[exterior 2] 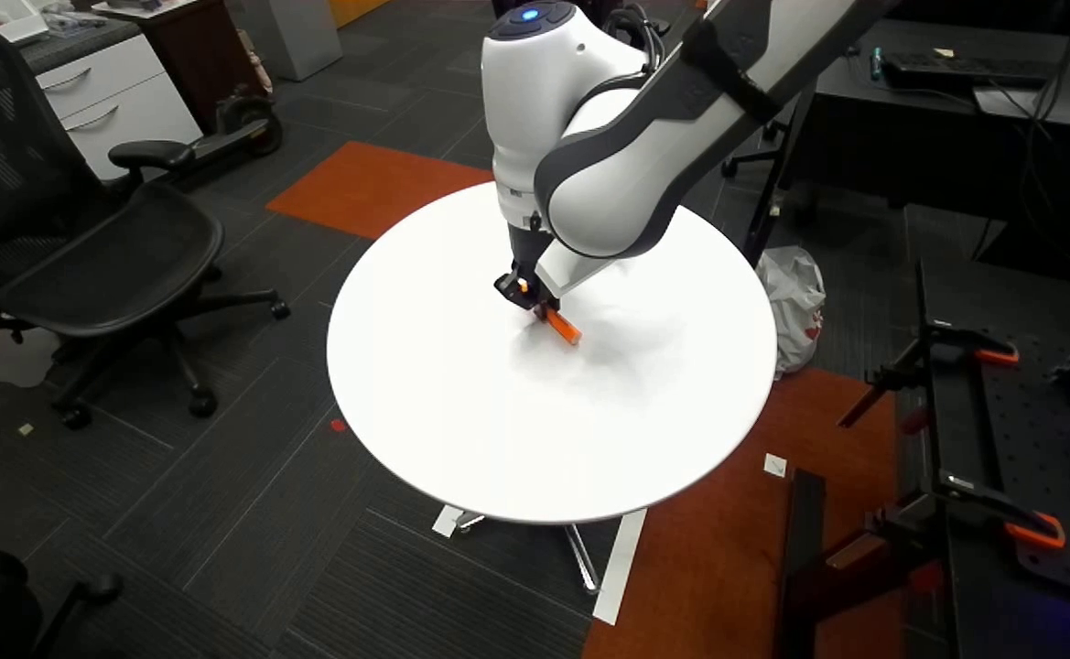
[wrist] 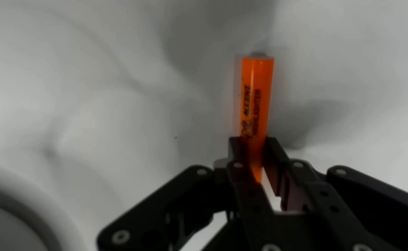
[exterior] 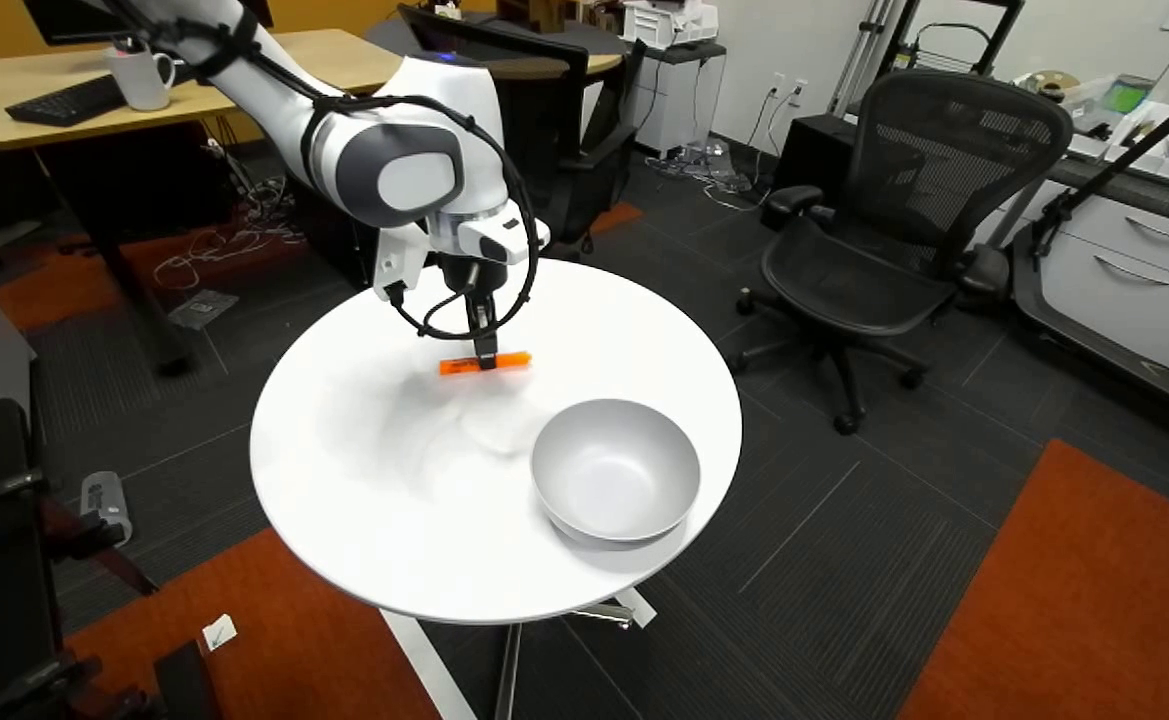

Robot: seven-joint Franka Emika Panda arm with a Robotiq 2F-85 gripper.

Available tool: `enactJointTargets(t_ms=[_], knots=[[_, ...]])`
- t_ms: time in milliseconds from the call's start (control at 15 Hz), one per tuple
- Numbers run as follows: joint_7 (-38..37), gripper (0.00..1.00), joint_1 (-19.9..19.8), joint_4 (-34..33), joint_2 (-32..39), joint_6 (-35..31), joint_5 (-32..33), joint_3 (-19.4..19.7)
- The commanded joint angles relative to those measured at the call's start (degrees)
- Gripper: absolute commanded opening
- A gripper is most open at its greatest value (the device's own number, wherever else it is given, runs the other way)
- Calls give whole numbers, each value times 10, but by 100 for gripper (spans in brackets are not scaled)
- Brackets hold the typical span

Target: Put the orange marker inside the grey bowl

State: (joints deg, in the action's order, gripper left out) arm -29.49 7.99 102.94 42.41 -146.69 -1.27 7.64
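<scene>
Pinching the orange marker near its middle, jaws snug on the barrel, the gripper hangs low over the white table. The marker's long axis runs nearly level, its lettered flat end pointing away from the grey bowl; whether it touches the table cannot be told.

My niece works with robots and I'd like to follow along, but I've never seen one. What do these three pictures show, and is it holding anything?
The machine is a white and dark-grey jointed robot arm ending in a black two-fingered gripper. Two pictures look at it from outside, from different places; the close-up is the wrist view, taken from the arm itself, looking down past the gripper. On the round, smooth white table stands a round, smooth grey bowl, with nothing inside. The gripper appears shut on a thin, cylindrical, bright orange highlighter marker; I can't tell whether it is lifted off the table.
</scene>
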Motion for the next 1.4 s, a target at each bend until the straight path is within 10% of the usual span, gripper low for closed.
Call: enactJointTargets(t_ms=[0,600,1333], knots=[[-4,5,-1,41,-61,-34,-10,13],[-72,5,-27,94,-182,-98,-38,71],[-110,5,-133,40,-136,-39,-97,71]])
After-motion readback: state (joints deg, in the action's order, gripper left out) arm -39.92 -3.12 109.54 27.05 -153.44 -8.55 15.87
